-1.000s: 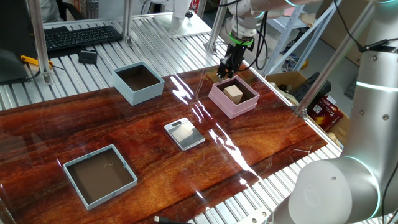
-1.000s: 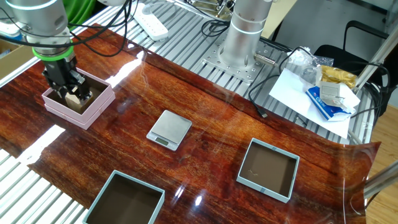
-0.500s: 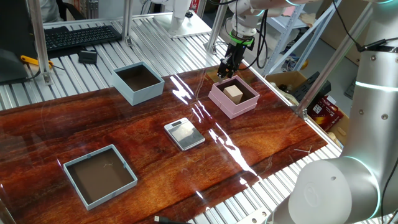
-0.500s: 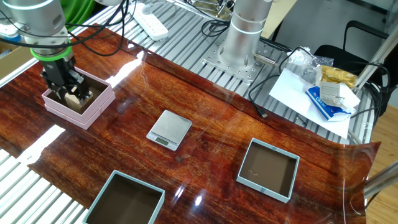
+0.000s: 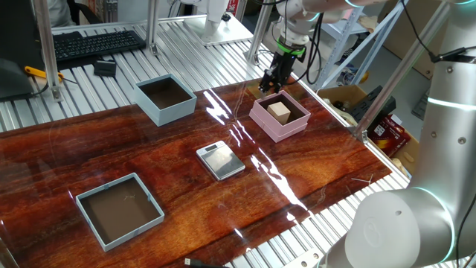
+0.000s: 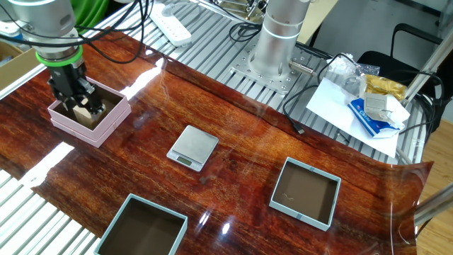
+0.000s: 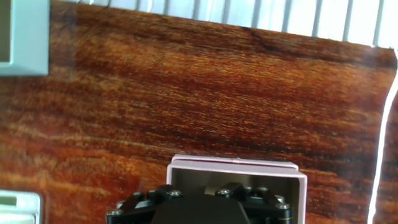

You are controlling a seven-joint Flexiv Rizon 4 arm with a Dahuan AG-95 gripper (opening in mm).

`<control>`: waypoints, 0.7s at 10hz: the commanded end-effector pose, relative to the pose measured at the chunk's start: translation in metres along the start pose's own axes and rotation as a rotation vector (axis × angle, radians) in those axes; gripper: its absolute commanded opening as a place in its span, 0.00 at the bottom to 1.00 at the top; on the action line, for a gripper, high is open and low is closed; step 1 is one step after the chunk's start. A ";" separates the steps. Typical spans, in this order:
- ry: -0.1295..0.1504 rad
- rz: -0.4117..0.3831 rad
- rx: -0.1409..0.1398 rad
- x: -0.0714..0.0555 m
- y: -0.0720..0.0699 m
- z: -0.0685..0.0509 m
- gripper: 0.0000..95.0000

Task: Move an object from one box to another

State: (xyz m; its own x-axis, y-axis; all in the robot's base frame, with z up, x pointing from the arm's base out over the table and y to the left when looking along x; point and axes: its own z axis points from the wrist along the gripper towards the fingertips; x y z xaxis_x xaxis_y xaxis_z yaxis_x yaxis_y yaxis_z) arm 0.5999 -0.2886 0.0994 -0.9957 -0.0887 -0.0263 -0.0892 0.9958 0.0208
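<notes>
The gripper [image 6: 73,106] is held above the pink box [image 5: 280,119], where the cube [image 5: 280,112] lies; its jaws are parted. If they are closed off-centre, the cube could be pushed aside or the box dragged

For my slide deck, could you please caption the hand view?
Fingers held above the pink box on the wooden table.

Two cameras look down from opposite sides, both seeing the shiny brown wooden worktop [image 5: 149,164]; a third looks straight down, close.
</notes>
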 end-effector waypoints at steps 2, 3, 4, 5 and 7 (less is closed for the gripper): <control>0.003 0.069 0.024 0.001 0.001 0.000 0.80; 0.001 0.081 0.026 0.001 0.000 0.000 0.80; 0.001 0.084 0.026 0.001 0.000 0.000 0.80; 0.001 0.085 0.021 -0.002 -0.002 -0.001 0.80; 0.002 0.078 0.021 -0.002 -0.002 -0.002 0.80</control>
State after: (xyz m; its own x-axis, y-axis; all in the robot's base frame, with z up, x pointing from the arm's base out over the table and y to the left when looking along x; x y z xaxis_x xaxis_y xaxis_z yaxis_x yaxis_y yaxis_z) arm 0.6037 -0.2911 0.1007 -0.9998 -0.0101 -0.0199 -0.0102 0.9999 0.0031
